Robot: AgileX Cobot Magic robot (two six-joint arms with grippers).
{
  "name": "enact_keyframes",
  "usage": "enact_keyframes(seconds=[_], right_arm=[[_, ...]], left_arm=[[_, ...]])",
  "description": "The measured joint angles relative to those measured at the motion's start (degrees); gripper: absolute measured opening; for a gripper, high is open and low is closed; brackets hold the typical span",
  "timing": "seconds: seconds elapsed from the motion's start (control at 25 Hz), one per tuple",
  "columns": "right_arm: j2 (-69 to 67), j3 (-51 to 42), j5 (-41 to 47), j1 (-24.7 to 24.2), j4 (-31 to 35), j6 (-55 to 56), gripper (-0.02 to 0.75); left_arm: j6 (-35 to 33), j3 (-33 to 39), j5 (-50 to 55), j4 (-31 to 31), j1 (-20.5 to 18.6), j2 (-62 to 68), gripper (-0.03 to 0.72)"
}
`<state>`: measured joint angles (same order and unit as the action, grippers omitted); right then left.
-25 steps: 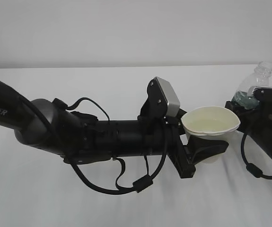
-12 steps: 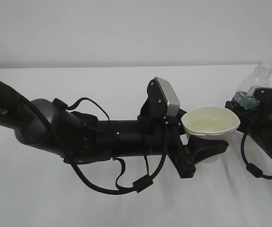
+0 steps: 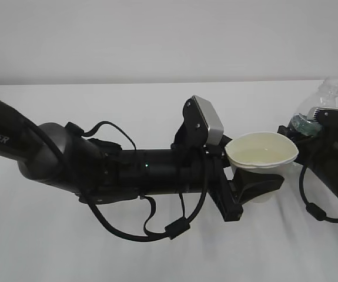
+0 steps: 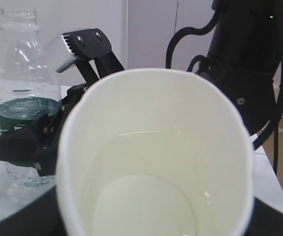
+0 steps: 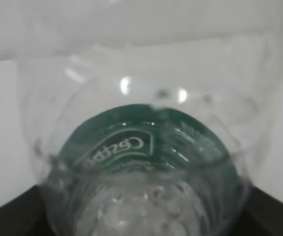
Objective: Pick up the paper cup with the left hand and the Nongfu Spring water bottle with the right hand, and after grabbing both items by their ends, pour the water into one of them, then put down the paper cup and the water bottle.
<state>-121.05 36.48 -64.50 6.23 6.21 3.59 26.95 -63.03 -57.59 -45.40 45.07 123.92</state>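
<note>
The paper cup (image 3: 261,154), water (image 4: 146,196) pooled inside, sits gripped in the left hand's (image 3: 248,191) fingers above the white tabletop (image 3: 98,100); beside it, the right hand's (image 3: 310,126) fingers flank the upright Nongfu Spring water bottle (image 4: 20,93), grip unclear

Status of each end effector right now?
Left end effector: closed on the paper cup.
Right end effector: around the Nongfu Spring water bottle; grip cannot be told.

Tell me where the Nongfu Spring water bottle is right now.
The Nongfu Spring water bottle stands upright on the white table at the far right of the exterior view, between the right hand's fingers, just right of the paper cup.
</note>
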Motion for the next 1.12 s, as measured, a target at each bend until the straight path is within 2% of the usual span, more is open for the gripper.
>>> enact_keyframes(seconds=[0.16, 0.52, 1.12], right_arm=[[0.0, 0.0, -0.46, 0.0, 0.0, 0.0, 0.561], [0.0, -0.83, -0.85, 0.0, -0.1, 0.0, 0.593], [0.73, -6.12, -0.89, 0.0, -4.04, 0.0, 0.605]], left_arm=[[0.0, 0.0, 0.0, 0.0, 0.0, 0.0, 0.424], [0.0, 0.0, 0.0, 0.0, 0.0, 0.0, 0.424], [0.0, 0.0, 0.0, 0.0, 0.0, 0.0, 0.424]])
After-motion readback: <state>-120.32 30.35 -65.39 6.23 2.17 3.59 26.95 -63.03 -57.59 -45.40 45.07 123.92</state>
